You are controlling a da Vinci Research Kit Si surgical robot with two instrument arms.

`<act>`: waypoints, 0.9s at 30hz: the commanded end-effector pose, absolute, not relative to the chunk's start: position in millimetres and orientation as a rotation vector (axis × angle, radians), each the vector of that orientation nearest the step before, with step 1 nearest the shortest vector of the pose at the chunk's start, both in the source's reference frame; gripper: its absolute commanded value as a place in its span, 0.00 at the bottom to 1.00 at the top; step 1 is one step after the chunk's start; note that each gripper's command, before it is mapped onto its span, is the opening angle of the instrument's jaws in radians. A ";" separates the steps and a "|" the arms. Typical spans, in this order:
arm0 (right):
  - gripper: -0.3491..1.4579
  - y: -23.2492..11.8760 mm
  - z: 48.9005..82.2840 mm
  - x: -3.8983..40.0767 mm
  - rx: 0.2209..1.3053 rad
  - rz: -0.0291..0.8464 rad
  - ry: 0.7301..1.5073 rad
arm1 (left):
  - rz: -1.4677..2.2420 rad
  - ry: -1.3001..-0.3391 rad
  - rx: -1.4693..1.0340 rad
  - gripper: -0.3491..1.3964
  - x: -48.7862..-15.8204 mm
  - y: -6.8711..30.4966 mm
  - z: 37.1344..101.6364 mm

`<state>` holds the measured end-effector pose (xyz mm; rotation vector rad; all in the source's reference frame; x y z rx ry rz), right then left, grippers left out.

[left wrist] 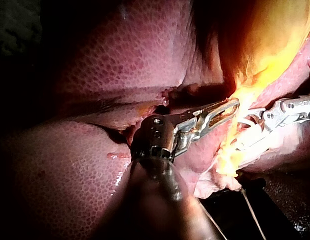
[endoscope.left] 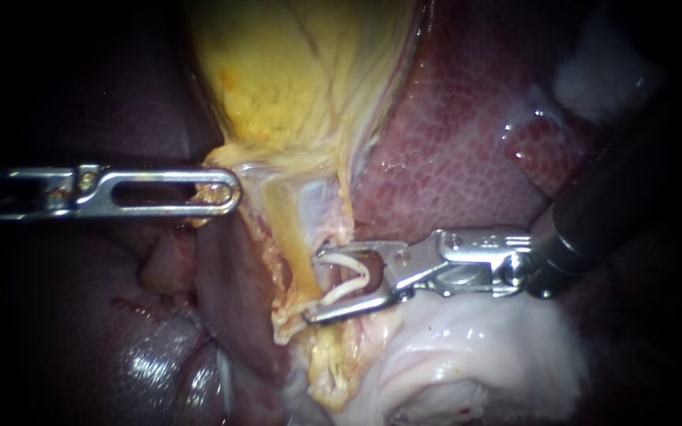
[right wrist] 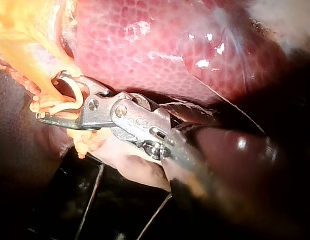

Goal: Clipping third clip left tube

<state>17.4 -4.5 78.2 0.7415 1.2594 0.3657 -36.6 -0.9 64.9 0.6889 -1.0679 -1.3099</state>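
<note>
The yellow gallbladder (endoscope.left: 294,71) hangs at the top middle of the endoscope view. My left instrument (endoscope.left: 226,192) has its slotted jaws shut on the gallbladder's lower edge; the left wrist view shows these jaws (left wrist: 222,111) on yellow tissue. A pale yellowish tube (endoscope.left: 297,256) runs down from the neck. My right instrument (endoscope.left: 315,285) holds its jaws wide apart, with a white clip (endoscope.left: 357,278) seated between them. The jaw tips reach the tube. Whether the tube lies inside the clip I cannot tell. The right wrist view shows the clip (right wrist: 75,91) in the jaws (right wrist: 50,97).
Red-brown liver (endoscope.left: 459,142) lies behind and to the right of the gallbladder, darker liver (endoscope.left: 104,331) at the lower left. Whitish tissue (endoscope.left: 475,355) lies under my right instrument. Frayed yellow strands (endoscope.left: 329,371) hang below the tube.
</note>
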 end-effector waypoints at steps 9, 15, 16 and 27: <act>0.51 -5.2 77.5 17.6 0.877 0.384 1.332 | -1.308 -1.068 0.691 0.00 -36.3 -0.7 65.4; 0.51 -5.3 76.3 18.1 0.963 0.382 1.392 | -1.306 -1.068 0.692 0.00 -35.8 -0.4 66.1; 0.50 -5.3 76.0 18.2 0.975 0.383 1.402 | -1.306 -1.068 0.692 0.00 -35.7 -0.4 66.2; 0.50 -4.7 75.9 19.4 0.996 0.398 1.418 | -1.305 -1.069 0.689 0.00 -35.6 -0.4 66.8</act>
